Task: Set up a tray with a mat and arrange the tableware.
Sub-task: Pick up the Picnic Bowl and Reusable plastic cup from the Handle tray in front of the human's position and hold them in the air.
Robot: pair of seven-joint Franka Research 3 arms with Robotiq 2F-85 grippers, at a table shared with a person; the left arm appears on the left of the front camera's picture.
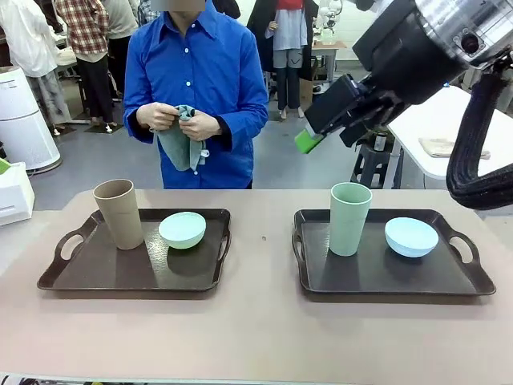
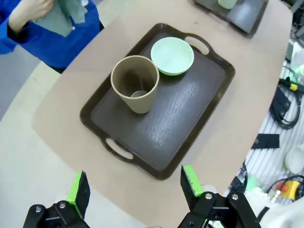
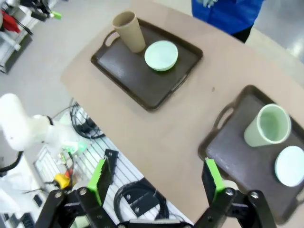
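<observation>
Nearest to me, at the bottom edge of each wrist view, both hands stand spread wide and pinch nothing. My left hand (image 2: 134, 183) hovers high off the left end of the left tray (image 2: 190, 109). My right hand (image 3: 156, 171) hangs high over the near edge of the desk (image 3: 156, 128). On the left tray the tan cup (image 1: 119, 213) stands upright with the mint bowl (image 1: 182, 229) just beside it. On the right tray (image 1: 377, 277) stand the sage cup (image 1: 350, 218) and the light blue bowl (image 1: 411, 237), a little apart. I see no mat under them; the dark tray floors are bare. The person (image 1: 196, 72), at the upper middle of the front view, holds a grey-green cloth (image 1: 180, 144), and whether it is the mat I cannot tell. So I judge the task is at its beginning: laying the mat and arranging the tableware on it are both left to do.
</observation>
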